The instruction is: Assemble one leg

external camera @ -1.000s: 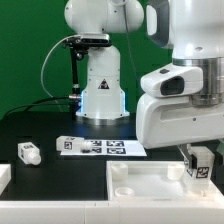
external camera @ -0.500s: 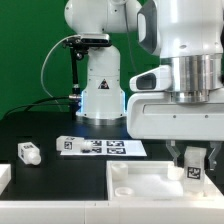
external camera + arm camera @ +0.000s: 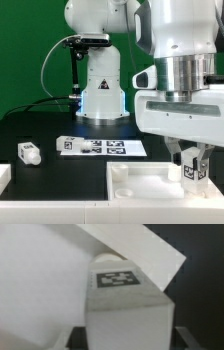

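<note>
Pinching a leg (image 3: 194, 172) tight on both sides, the gripper (image 3: 194, 166) hangs over the white tray (image 3: 140, 186) on the exterior view's right. The leg stands upright. Two other legs are well apart on the black table (image 3: 70, 174).

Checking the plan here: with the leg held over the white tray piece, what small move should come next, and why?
Probably let go of the leg: the gripper grips it upright over the white tray piece, seemingly already set down.
</note>
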Controlling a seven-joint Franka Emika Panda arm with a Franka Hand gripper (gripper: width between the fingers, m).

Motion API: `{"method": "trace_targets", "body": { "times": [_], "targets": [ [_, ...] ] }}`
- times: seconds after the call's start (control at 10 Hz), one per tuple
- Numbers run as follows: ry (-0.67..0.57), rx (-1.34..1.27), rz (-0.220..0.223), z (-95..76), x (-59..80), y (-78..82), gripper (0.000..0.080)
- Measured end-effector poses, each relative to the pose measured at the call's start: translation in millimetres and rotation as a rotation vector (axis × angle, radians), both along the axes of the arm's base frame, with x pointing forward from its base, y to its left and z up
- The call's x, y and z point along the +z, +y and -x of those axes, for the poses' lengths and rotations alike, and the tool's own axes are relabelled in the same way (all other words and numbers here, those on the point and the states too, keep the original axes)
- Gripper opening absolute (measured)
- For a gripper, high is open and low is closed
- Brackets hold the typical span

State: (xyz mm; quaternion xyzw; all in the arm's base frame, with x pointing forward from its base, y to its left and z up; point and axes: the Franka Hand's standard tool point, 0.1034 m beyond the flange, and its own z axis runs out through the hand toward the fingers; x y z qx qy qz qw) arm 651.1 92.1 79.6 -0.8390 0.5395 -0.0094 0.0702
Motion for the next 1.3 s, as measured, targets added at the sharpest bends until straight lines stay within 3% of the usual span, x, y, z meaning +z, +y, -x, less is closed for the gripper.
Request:
{"method": "trace_targets", "body": {
  "times": [0.1, 0.3, 0.4, 0.5, 0.6, 0.7, 0.8, 1.1, 1.3],
  "targets": [
    [0.009, -0.061, -0.012, 1.8, 0.2, 1.2, 0.0295],
    [0.051, 0.000, 0.017, 9.2, 1.3, 12.5, 0.0295],
    [0.048, -0.010, 0.003, 8.5, 1.5, 14.7, 0.0293],
    [0.014, 0.112, 0.014, 6.7, 1.3, 15.3, 0.0361],
    [-0.012, 0.298, 0.028, 10.8, -1.6, 22.0, 0.0570],
    [0.013, 0.440, 0.035, 18.4, -3.0, 32.3, 0.0570],
    [0.019, 0.559, 0.041, 20.3, -2.1, 34.8, 0.0625],
    [-0.009, 0.802, 0.060, 19.1, -2.6, 29.9, 0.0648],
    [-0.031, 1.179, 0.094, 16.2, -1.0, 26.5, 0.0649]
  ]
}}
